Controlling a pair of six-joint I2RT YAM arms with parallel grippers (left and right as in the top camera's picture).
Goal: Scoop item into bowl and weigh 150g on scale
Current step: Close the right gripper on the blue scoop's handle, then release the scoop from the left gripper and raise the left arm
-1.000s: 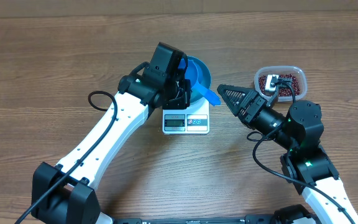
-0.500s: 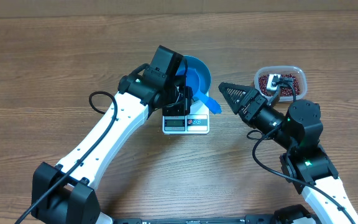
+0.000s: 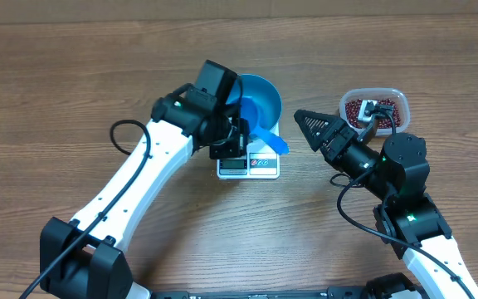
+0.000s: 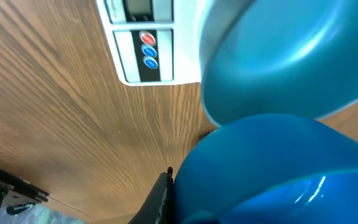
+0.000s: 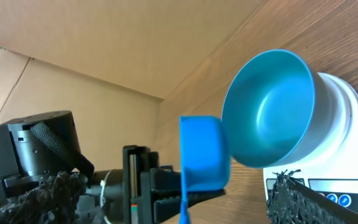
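**Entry: bean weighing, table as it lies, near to far**

1. Scale (image 3: 248,164). It is nearest us, with the display and buttons facing the robot and the long axis running near to far. It carries the bowl on its far part.
2. Left gripper (image 3: 241,135). It is clamped tight on the scoop (image 3: 274,141), just above the scale's far-left corner.
3. Scoop. The long axis is diagonal, with the handle end pointing near-right and the cup pointing far-left, overlapping the bowl's near rim. In the right wrist view the cup stands on edge, and we see no beans in it.
4. Bowl (image 3: 260,90). It is upright with its mouth up, and being round it has no long axis. The inside looks bare blue.
5. Right gripper (image 3: 302,120). The jaws are spread wide and hold nothing. The tips point left, between the bowl and the tub.
6. Tub (image 3: 372,90), holding the beans (image 3: 391,115). It is farthest right, well apart from the bowl, with its long axis left to right.

Step in hand: we judge the filling barely begun, with the scoop at the bowl.

Next move: we expect to hand the scoop over, closing the right gripper on it and then opening the left.
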